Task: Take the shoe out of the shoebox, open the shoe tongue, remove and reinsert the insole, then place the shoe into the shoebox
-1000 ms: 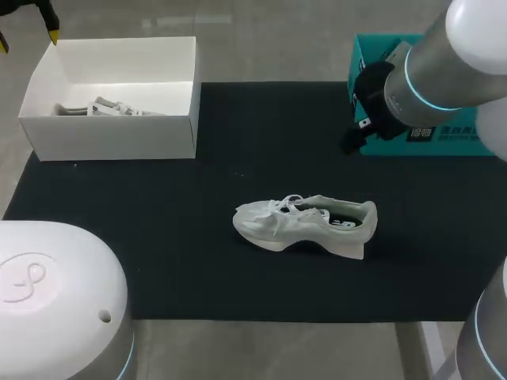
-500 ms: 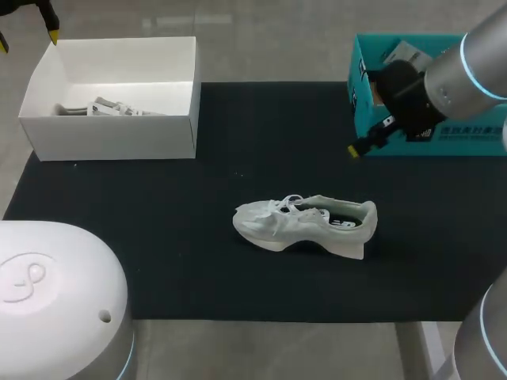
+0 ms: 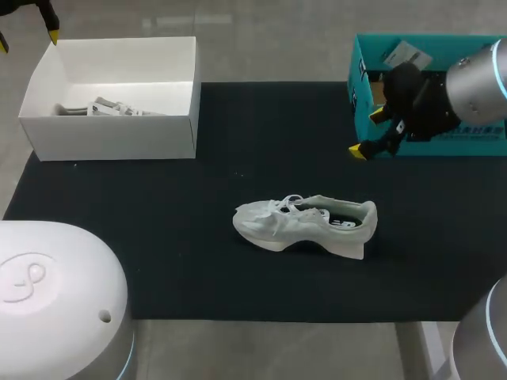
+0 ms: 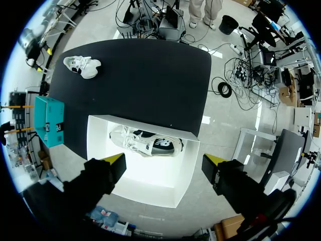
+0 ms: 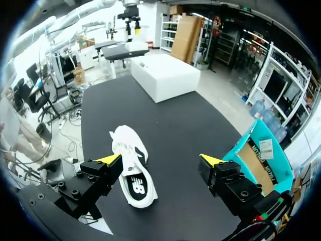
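Head view. Shoe [image 3: 305,224] sits mid-table on the black mat [image 3: 182,237], toe to the left. Right gripper [image 3: 368,133] hangs far and right of it, well apart, just before the teal box [image 3: 483,149]; fingers apart, empty. Left gripper [image 3: 28,38] is at the far left corner by the white shoebox [image 3: 111,138], which holds a second shoe [image 3: 111,108].

Left wrist view. Left gripper [image 4: 165,163] fingers spread wide, holding nothing; white shoebox [image 4: 150,188] under them, second shoe [image 4: 148,141] inside. Shoe [image 4: 83,66] well apart, at the mat's other end.

Right wrist view. Right gripper [image 5: 160,160] fingers apart; shoe [image 5: 131,168] on the mat below, close by one finger, untouched.
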{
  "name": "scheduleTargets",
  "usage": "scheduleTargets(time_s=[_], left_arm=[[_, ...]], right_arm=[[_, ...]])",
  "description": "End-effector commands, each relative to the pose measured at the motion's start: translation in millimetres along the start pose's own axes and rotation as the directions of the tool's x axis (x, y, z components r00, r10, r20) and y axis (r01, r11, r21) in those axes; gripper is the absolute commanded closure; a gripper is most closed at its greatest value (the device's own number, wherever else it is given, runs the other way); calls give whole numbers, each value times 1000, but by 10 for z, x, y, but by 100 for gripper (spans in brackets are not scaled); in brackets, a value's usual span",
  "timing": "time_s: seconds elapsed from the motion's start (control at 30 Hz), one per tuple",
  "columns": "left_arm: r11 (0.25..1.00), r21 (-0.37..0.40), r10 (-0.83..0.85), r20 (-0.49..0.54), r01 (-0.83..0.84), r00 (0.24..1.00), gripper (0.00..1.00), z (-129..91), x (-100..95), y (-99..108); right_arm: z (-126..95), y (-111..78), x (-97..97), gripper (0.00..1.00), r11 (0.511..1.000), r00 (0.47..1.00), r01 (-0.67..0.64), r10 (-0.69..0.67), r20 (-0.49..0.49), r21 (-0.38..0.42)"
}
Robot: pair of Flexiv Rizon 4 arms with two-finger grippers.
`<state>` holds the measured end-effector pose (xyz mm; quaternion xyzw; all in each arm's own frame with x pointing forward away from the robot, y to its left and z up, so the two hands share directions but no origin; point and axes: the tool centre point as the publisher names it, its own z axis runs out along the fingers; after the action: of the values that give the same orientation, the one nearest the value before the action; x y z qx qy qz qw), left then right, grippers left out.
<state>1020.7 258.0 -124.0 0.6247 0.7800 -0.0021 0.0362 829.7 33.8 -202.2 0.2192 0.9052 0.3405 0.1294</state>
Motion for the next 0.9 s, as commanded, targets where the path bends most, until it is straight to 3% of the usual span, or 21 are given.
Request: scheduleTargets(time_s=[0.03,0.37,0.73,0.9], left_arm=[[1000,-1,0,-2,0,1000,0,-1,0,-3],[1000,-1,0,-2,0,1000,0,-1,0,-3],[1000,-1,0,-2,0,1000,0,-1,0,-3],[1000,-1,0,-2,0,1000,0,-1,0,-3]], right_arm=[[-28,-94,-23,0,959,975,170,-197,-99,-228],[-28,-94,-23,0,959,975,170,-197,-99,-228],[95,-876,168,0,976,982,134,-154,-107,-172],[157,-1139,270,0,973,981,151,-169,-93,-176]])
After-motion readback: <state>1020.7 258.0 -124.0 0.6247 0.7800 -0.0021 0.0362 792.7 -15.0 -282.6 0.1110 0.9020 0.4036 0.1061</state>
